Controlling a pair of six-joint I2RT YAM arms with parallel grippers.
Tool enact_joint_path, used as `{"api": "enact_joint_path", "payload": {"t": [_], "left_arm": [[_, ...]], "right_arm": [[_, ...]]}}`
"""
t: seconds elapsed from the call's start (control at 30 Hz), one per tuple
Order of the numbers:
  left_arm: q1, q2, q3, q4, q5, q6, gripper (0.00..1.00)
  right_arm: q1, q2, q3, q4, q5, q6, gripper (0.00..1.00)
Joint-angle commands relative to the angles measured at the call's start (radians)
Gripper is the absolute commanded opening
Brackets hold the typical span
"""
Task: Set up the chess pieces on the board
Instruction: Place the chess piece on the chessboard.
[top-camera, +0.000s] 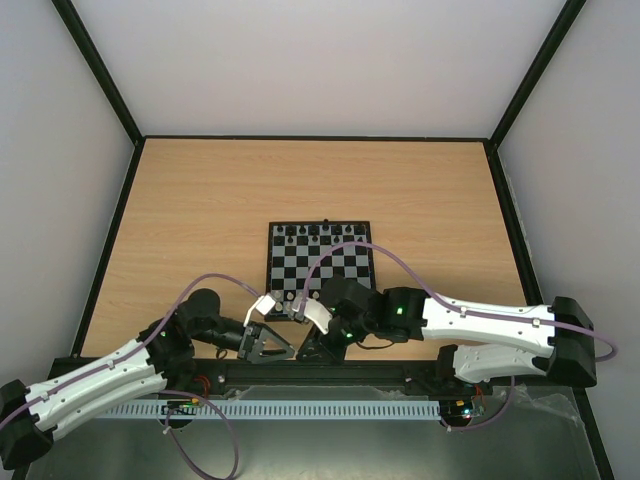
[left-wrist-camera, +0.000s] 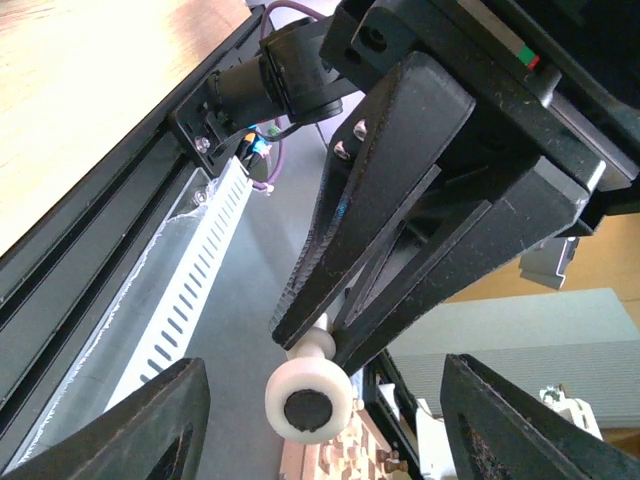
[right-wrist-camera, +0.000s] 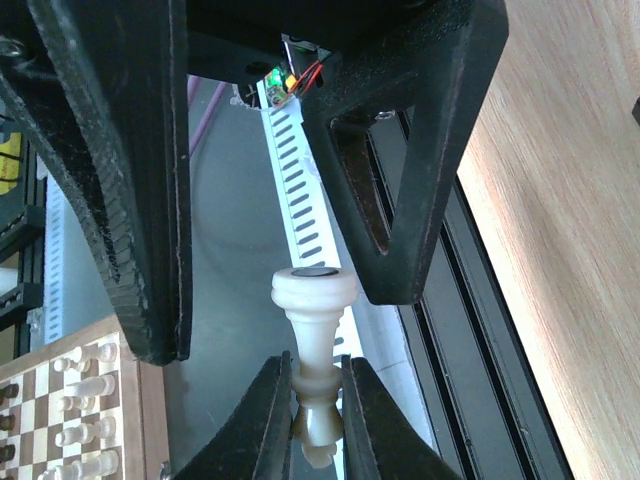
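Note:
My right gripper (right-wrist-camera: 318, 415) is shut on the head of a cream-white chess piece (right-wrist-camera: 315, 330), whose round base points away from it. My left gripper (left-wrist-camera: 325, 425) is open, its fingers (left-wrist-camera: 150, 425) standing either side of that base (left-wrist-camera: 308, 398) with a gap on both sides. In the top view the two grippers (top-camera: 292, 312) meet tip to tip just off the near edge of the board (top-camera: 320, 265). Black pieces (top-camera: 320, 232) line the board's far row. Cream pieces (right-wrist-camera: 85, 385) stand on its near rows.
A black frame rail (top-camera: 330, 372) and a white slotted cable duct (top-camera: 300, 410) run along the table's near edge under both arms. Purple cables (top-camera: 215, 285) loop over the wood near the board. Black posts border the table on both sides.

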Motion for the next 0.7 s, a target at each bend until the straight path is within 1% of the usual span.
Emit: {"api": "enact_joint_path", "payload": {"t": [0.0,0.1,0.23,0.37,0.53,0.67], "left_arm": [[-0.004,0.004,-0.014,0.03,0.025,0.004,0.64],[-0.004,0.011,-0.02,0.036,0.026,0.003,0.55],[-0.004,0.021,-0.022,0.041,0.029,0.003,0.48],[-0.004,0.029,-0.021,0.043,0.029,0.004,0.38],[-0.005,0.026,-0.025,0.036,0.028,0.004,0.33],[-0.005,0.023,-0.028,0.031,0.026,0.004,0.23]], "right_arm": [[-0.004,0.011,0.024,-0.011,-0.028,-0.013,0.05],[-0.004,0.017,0.023,-0.011,-0.028,-0.012,0.05],[-0.004,0.017,0.024,-0.011,-0.025,-0.013,0.05],[-0.005,0.017,0.02,-0.008,-0.019,-0.012,0.05],[-0.005,0.015,0.017,-0.007,-0.017,-0.009,0.05],[-0.006,0.014,0.017,-0.008,-0.016,-0.008,0.05]]}}
